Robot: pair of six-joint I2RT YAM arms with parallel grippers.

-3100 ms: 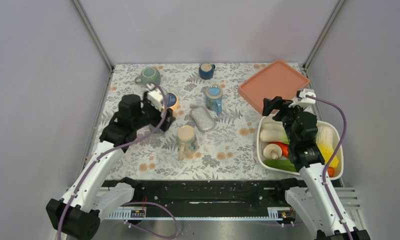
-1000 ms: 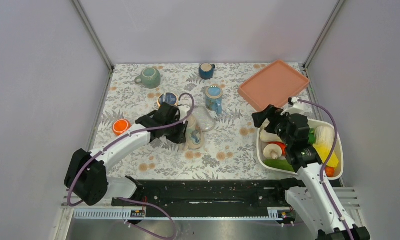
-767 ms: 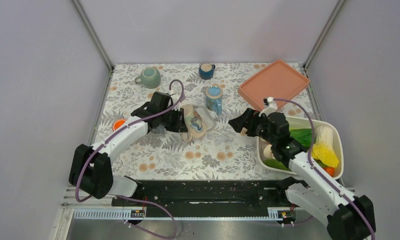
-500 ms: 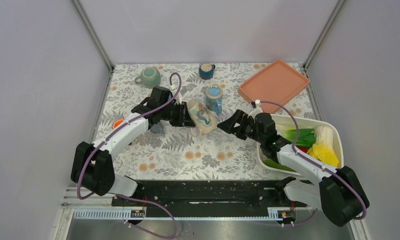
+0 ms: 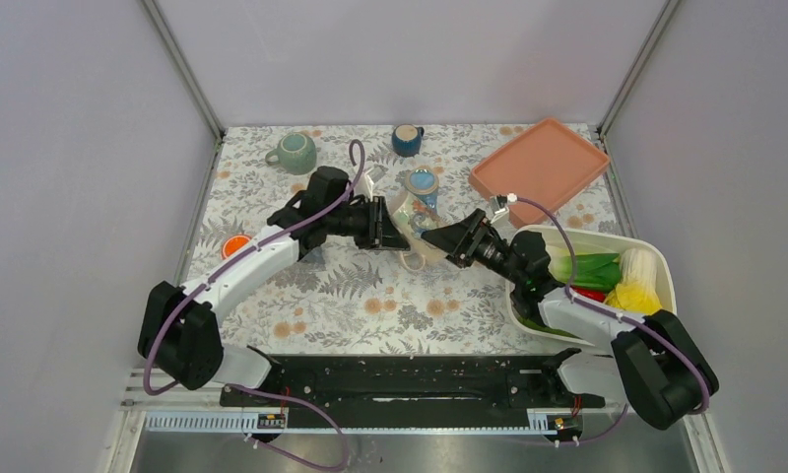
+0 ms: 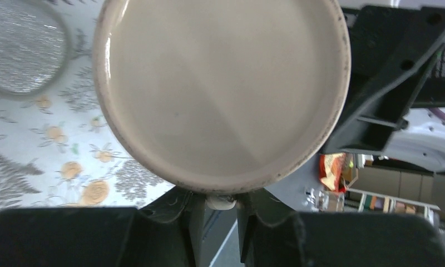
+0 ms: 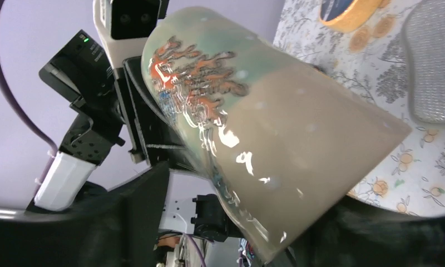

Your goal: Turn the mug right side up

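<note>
The beige mug (image 5: 417, 229), painted green and orange, hangs tilted on its side above the mat between both arms. My left gripper (image 5: 390, 222) is shut on a small white part at the mug's edge, probably the handle. In the left wrist view a round cream end of the mug (image 6: 220, 89) fills the frame above the left gripper (image 6: 219, 222). My right gripper (image 5: 432, 239) stands open around the mug's body (image 7: 276, 144). The right gripper's (image 7: 259, 233) one finger (image 7: 125, 222) shows a narrow gap to the glaze.
A green mug (image 5: 295, 151) and a dark blue mug (image 5: 406, 139) stand at the back. A blue mug (image 5: 422, 183) is just behind the held one. An orange tray (image 5: 538, 168) and a white bin (image 5: 656, 258) of vegetables are on the right. An orange lid (image 5: 236, 245) lies left.
My left gripper has lifted the mug off the mat and carried it right and back, tilting it. My right arm has reached left to it, and its jaws have narrowed around the body.
</note>
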